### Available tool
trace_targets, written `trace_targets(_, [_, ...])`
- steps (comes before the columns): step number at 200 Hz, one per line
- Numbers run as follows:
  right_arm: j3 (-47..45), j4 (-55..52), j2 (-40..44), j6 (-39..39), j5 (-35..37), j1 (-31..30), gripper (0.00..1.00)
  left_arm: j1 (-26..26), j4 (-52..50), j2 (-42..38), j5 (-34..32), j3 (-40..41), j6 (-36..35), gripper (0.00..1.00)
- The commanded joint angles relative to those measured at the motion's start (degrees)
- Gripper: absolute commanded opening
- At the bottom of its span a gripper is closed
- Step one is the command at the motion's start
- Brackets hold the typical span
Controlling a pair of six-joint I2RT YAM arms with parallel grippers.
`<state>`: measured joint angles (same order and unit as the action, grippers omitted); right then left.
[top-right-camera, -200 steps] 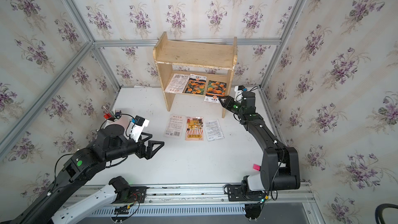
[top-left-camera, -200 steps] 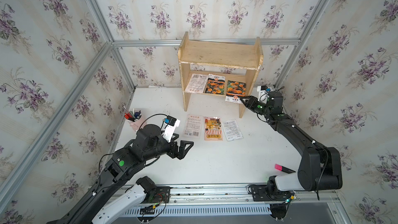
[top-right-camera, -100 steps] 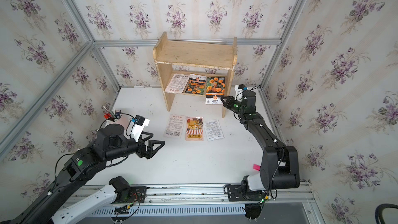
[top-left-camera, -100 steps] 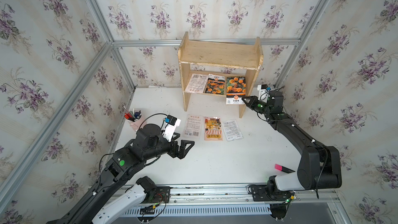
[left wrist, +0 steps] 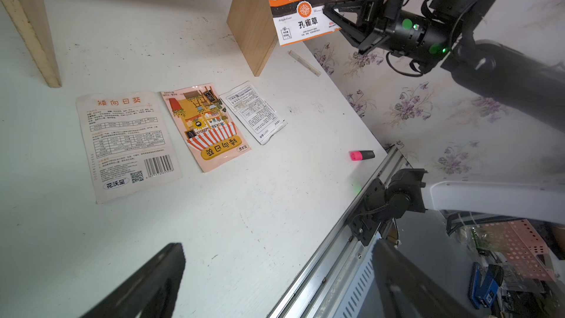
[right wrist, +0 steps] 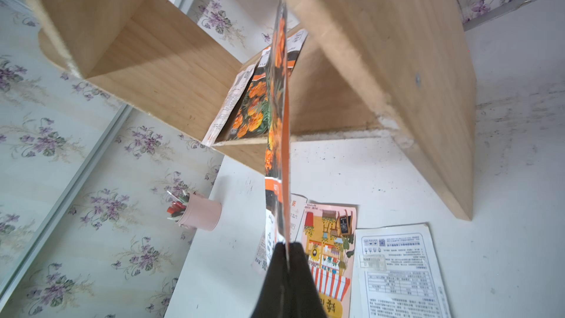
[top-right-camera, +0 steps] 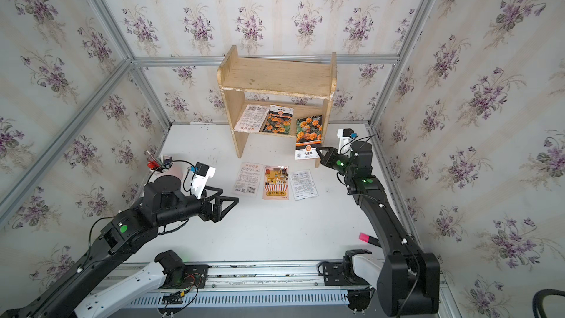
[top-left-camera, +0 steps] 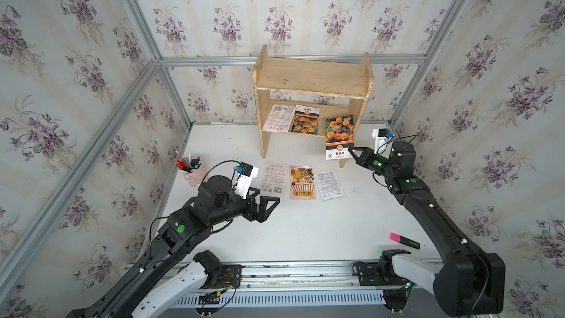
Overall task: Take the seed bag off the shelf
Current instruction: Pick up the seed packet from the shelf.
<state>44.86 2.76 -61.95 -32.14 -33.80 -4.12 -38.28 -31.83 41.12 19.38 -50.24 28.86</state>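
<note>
The seed bag (top-left-camera: 339, 137), printed with orange marigolds above a white label, stands tilted at the right front of the wooden shelf (top-left-camera: 312, 81). Its top is still over the lower board and its label end hangs past the front edge. My right gripper (top-left-camera: 351, 150) is shut on the bag's lower right corner. The right wrist view shows the bag (right wrist: 276, 136) edge-on, pinched between the fingertips (right wrist: 298, 258). The shelf (top-right-camera: 275, 78) and bag (top-right-camera: 308, 137) appear in both top views. My left gripper (top-left-camera: 269, 206) hovers open and empty over the table's left half.
A white packet (top-left-camera: 278, 117) and a second marigold packet (top-left-camera: 305, 119) lie on the lower board. Three packets (top-left-camera: 302, 182) lie in a row on the table in front of the shelf. A pink pen cup (top-left-camera: 191, 171) stands at left, and a pink highlighter (top-left-camera: 403, 240) lies at right.
My right gripper has shut on the seed bag's corner. The bag has swung up from lying flat on the lower board to standing tilted at its front edge. My left arm has moved slightly to the right.
</note>
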Motion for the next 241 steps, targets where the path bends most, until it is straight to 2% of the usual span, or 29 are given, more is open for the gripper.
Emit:
trace_targets(1, [-1.81, -4.44, 5.23, 1.75, -3.32, -0.09, 0.00, 0.04, 8.73, -0.10, 0.77, 2.54, 4.07, 1.00])
trace_targets(37, [-4.87, -9.56, 14.99, 1.43, -9.44, -0.69, 0.00, -0.03, 20.85, 0.81, 0.84, 7.64, 10.54, 1.00])
trace_targets(44, [-5.56, -9.92, 16.95, 0.73, -10.51, -0.89, 0.00, -0.04, 23.81, 1.40, 2.97, 8.61, 11.70, 1.00])
trace_targets(97, [-8.32, -8.43, 26.61, -6.00, -16.37, -4.84, 0.00, -0.43, 42.48, 9.21, 7.56, 11.66, 17.38, 0.98])
trace_targets(135, [-8.87, -5.71, 27.33, -8.78, -14.06, -11.44, 0.00, -1.82, 50.43, 13.35, 8.25, 11.22, 19.27, 0.95])
trace_targets(159, [-8.91, -4.02, 26.47, -9.06, -9.29, -17.97, 0.00, -3.24, 54.51, 15.90, 8.57, 11.20, 20.60, 0.92])
trace_targets(180, [-8.92, -2.72, 25.26, -9.00, -5.16, -23.28, 0.00, -4.53, 56.13, 17.47, 8.67, 10.88, 20.97, 0.81])
trace_targets(202, [-8.78, -2.33, 24.26, -8.82, -2.48, -25.90, 0.00, -5.48, 55.89, 18.18, 8.40, 10.34, 20.97, 0.57])
trace_targets(217, [-8.91, -2.31, 24.16, -8.66, -1.56, -26.29, 0.00, -5.73, 55.64, 18.13, 8.06, 10.33, 21.14, 0.32])
trace_targets(241, [-9.00, -2.76, 24.25, -8.38, -0.65, -26.29, 0.00, -5.93, 54.31, 17.77, 7.43, 10.05, 20.97, 0.13])
